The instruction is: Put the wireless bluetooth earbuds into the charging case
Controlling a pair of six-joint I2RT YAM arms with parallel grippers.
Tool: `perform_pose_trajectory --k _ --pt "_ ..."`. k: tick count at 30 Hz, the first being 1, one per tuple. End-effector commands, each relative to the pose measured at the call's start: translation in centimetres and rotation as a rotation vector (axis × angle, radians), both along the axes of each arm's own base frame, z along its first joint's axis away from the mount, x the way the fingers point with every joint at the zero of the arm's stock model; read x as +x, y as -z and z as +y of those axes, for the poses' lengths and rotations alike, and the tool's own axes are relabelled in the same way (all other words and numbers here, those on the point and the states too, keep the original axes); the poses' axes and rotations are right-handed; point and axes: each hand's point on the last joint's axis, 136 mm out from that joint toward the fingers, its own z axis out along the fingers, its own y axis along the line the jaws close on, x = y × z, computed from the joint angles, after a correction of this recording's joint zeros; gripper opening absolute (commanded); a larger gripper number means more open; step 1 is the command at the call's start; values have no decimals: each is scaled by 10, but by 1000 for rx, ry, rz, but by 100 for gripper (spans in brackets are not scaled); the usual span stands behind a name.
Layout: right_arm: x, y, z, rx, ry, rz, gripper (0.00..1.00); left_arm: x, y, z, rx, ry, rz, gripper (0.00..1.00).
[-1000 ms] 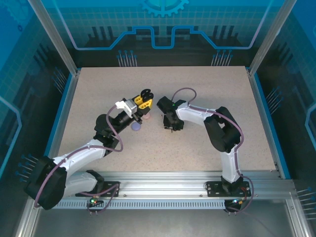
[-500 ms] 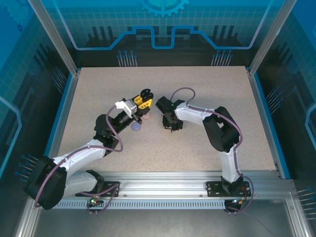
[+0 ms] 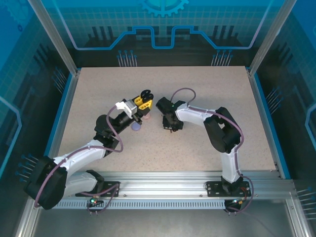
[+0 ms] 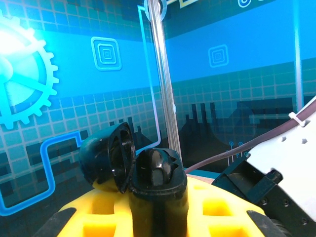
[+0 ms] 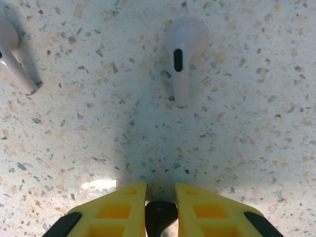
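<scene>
Left wrist view.
A: Why is the black charging case (image 4: 158, 170) up in the air?
B: The left claw (image 4: 158, 210) is clamped on its body, fingers pressed in on both sides. The lid (image 4: 106, 158) is flipped open to the left and the open top faces the camera. My read is that it's held as a steady target for the other arm. In the top external view it sits raised over the middle of the worktop (image 3: 212, 89), with the right claw (image 3: 171, 124) just beside it and lower.
A: And the right claw?
B: In the right wrist view it points straight down at the worktop. Its fingers (image 5: 116, 210) are nearly together, and a small black piece fills the gap and touches both. I take that for a black earbud (image 5: 160, 216). Can't tell how firm a grip, if any, the claw has on it.
A: Other buds?
B: A pale earbud (image 5: 181, 54) lies flat ahead of the claw, stem pointing back toward it and well apart. A second pale earbud (image 5: 11, 49) is cut off at the left edge. Can't call pink or lavender on either.
A: Why take black?
B: Probably because it matches the case being held. It would need lifting across, with the stem lined up to a well. That's tight, so a tilted bud could jam.
</scene>
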Motion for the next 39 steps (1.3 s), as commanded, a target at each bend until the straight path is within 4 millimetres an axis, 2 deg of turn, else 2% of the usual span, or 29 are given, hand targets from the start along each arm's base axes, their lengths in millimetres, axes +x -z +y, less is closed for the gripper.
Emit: perform_pose_trajectory --k 1,5,9,15,22,31,36,39 --pt "1 -25 -2 13 -7 -67 19 -5 -10 3 -25 -10 -43 0" --pt "5 -51 -6 39 -3 -135 18 -5 -11 3 -26 -10 -46 0" --pt "12 -86 -9 78 -3 -223 18 -3 -11 3 -31 -10 -45 0" --pt "24 -161 -10 152 -32 -401 18 -2 -10 2 -40 -2 -40 0" --pt "24 -250 -8 241 -79 -595 18 -2 -10 -1 -46 14 -40 0" --pt "5 -342 11 330 -194 -839 18 1 -1 -5 -29 27 -13 0" --pt "-10 -377 23 376 -253 -944 18 4 5 -8 -22 37 10 0" --pt "-19 -388 32 396 -292 -980 18 5 9 -9 -15 39 19 0"
